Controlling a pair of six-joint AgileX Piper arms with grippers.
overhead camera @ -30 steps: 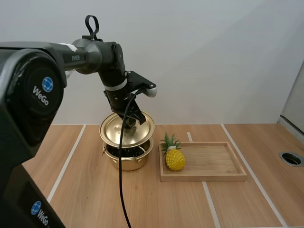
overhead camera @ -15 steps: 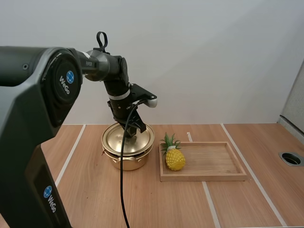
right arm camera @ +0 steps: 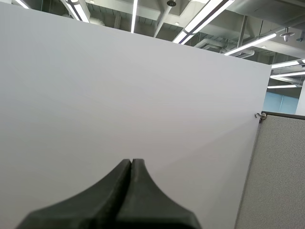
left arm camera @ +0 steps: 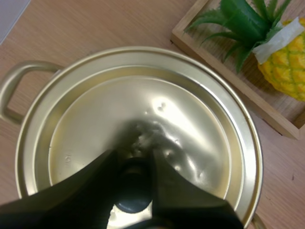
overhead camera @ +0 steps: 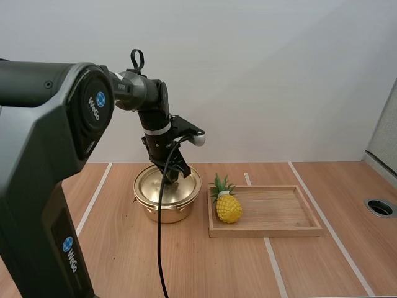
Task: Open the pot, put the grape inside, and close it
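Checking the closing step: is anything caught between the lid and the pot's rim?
Nothing visible. The lid sits level on the pot, its knob pinched by the left gripper. The pineapple stands apart, on the wooden tray.

A light wooden table (overhead camera: pixel 124 261) crossed by thin white lines (overhead camera: pixel 273 261). A lidded gold pot (overhead camera: pixel 162 214) stands near the far edge, left of middle. Just beside it, toward the right edge, lies a shallow wooden tray (overhead camera: pixel 279 231). A round hole (overhead camera: pixel 380 207) sits at the right edge.
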